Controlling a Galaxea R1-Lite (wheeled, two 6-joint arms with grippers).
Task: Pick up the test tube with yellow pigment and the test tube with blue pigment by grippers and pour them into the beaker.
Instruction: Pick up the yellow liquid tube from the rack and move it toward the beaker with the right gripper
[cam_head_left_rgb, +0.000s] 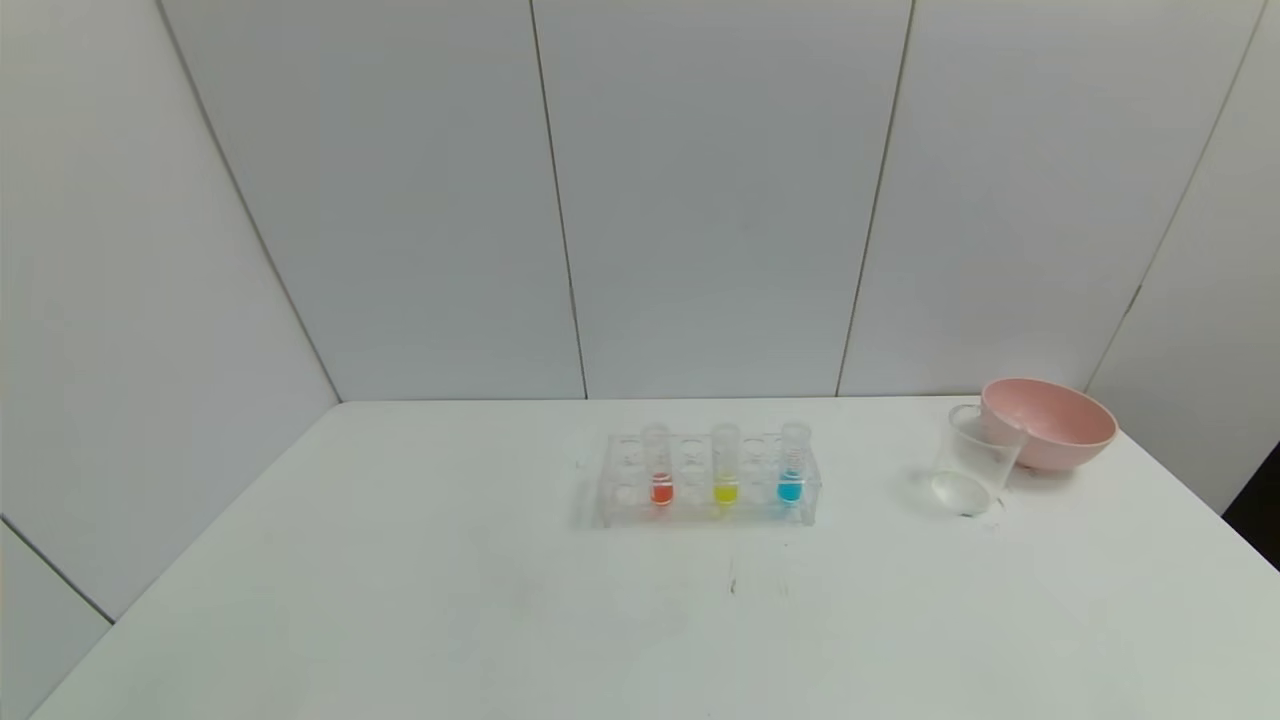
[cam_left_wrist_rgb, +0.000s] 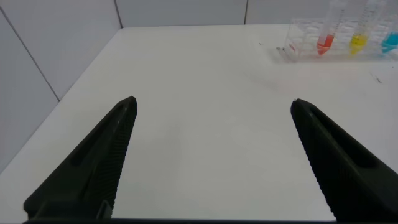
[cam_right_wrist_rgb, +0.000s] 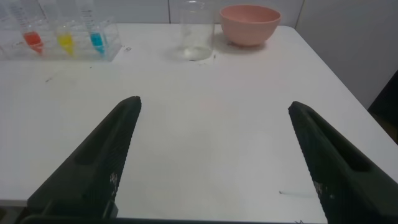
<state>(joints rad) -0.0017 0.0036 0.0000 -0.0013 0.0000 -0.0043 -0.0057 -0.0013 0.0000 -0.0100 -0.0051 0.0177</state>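
Note:
A clear tube rack (cam_head_left_rgb: 708, 482) stands mid-table and holds three tubes upright. The test tube with yellow pigment (cam_head_left_rgb: 725, 465) is in the middle, the test tube with blue pigment (cam_head_left_rgb: 792, 462) is to its right, and an orange-red tube (cam_head_left_rgb: 659, 466) is to its left. The clear beaker (cam_head_left_rgb: 973, 459) stands empty to the right of the rack. Neither arm shows in the head view. My left gripper (cam_left_wrist_rgb: 212, 102) is open and empty above bare table, with the rack (cam_left_wrist_rgb: 339, 38) far off. My right gripper (cam_right_wrist_rgb: 214, 102) is open and empty, with the beaker (cam_right_wrist_rgb: 197, 30) and the tubes (cam_right_wrist_rgb: 64, 38) far ahead.
A pink bowl (cam_head_left_rgb: 1048, 421) sits just behind and right of the beaker, touching or nearly touching it. The white table (cam_head_left_rgb: 400, 600) ends at grey walls at the back and left, and its right edge falls off near the bowl.

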